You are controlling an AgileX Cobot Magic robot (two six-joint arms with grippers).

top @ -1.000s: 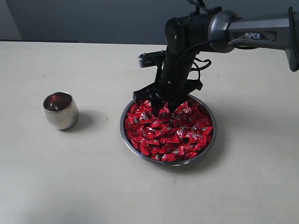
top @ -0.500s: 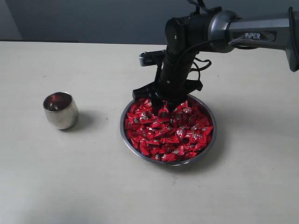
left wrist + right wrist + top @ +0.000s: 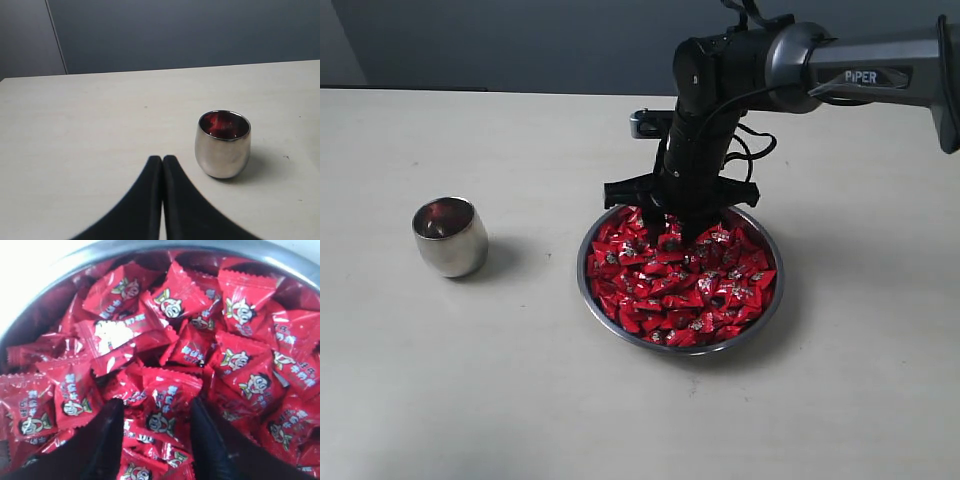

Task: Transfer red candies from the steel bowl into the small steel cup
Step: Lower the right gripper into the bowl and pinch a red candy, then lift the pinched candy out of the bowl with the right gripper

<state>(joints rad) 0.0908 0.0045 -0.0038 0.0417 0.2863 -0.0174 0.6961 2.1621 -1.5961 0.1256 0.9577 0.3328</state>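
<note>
A broad, pale cream matte table point(image 3: 470, 400) fills nearly the whole scene. It runs back to a dark blue-grey wall point(image 3: 520, 40), and its far edge meets that wall well behind the right end effector point(image 3: 672, 232). No other edge of the table shows in the exterior view.

The grey and black right arm point(image 3: 840, 65) reaches in from the right side and bends down over a wide, shallow round steel bowl point(image 3: 582, 285). The bowl sits directly beneath the right end effector, its far rim just behind the fingers. Bare tabletop surrounds the bowl, with the widest stretch on the left arm's side.

The bowl is heaped almost to the rim with red candies point(image 3: 705, 300) in shiny foil wrappers with small printed marks. The right end effector is open. Its two black fingers point(image 3: 107, 440) stand spread, tips down above the pile near the far rim, and one wrapper lies below the gap between them.

A small, rounded steel cup point(image 3: 450, 237) stands upright on the table, well apart from the right end effector and from the bowl. Its inside glows red, though whether that is a candy or a reflection cannot be told.

The left end effector point(image 3: 162, 165) is closed, its black fingers pressed together on nothing. The cup stands well away from it, ahead of its tips and far below them, not touching.
</note>
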